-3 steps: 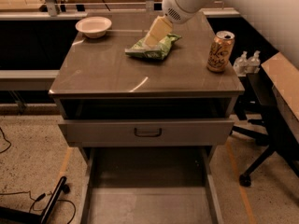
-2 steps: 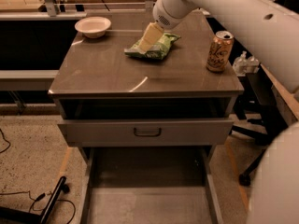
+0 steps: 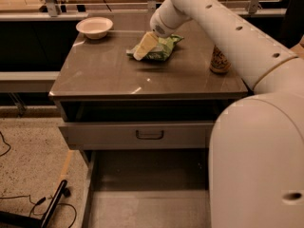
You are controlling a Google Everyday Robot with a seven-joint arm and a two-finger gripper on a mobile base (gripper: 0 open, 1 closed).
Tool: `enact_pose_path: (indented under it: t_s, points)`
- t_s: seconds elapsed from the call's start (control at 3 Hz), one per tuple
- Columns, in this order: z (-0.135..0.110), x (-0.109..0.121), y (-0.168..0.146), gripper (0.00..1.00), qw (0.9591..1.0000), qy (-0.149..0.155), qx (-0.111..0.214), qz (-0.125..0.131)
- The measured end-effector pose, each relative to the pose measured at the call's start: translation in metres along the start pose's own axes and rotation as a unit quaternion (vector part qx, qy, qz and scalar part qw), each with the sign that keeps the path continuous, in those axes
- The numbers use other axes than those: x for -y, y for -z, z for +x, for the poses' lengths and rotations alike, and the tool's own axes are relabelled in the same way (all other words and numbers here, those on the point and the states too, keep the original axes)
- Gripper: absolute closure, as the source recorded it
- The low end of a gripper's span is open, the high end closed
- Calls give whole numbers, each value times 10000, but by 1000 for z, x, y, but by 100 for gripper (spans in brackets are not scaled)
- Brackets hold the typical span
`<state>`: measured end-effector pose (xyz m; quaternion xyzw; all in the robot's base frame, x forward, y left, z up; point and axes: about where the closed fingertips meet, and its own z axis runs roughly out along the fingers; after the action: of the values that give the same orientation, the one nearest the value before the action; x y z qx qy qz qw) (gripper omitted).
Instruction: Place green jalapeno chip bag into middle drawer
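The green jalapeno chip bag (image 3: 164, 49) lies crinkled on the cabinet top (image 3: 109, 72), towards the back and right of centre. My gripper (image 3: 145, 45) hangs from the white arm coming in from the right. It is above the bag's left end and overlaps it. The middle drawer (image 3: 142, 198) is pulled out at the bottom of the view, a wide grey tray with a plain floor and low side walls. Nothing shows in it. My arm hides its right part.
A white bowl (image 3: 95, 26) sits at the back left of the top. The orange-tan soda can (image 3: 219, 61) stands at the right, partly behind my arm. A drawer with a grey front panel and dark handle (image 3: 149, 135) sits above the tray. Cables lie on the floor at the left (image 3: 33, 208).
My gripper has moved down and to the left, from above the bag to above its left end. The arm now fills much more of the right side. The bag has not visibly moved.
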<state>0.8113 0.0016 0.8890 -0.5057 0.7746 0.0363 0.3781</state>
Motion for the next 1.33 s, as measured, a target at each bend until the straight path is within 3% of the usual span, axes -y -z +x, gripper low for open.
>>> enact_pose_path:
  t_s: [0.33, 0.67, 1.0, 1.33]
  points:
    - [-2, 5, -28, 17, 9998, -91, 62, -161]
    - [4, 8, -50, 41, 9997, -143, -58, -213]
    - [9, 7, -58, 64, 9993, -159, -257, -229]
    - [5, 9, -54, 88, 9993, -159, -257, -230]
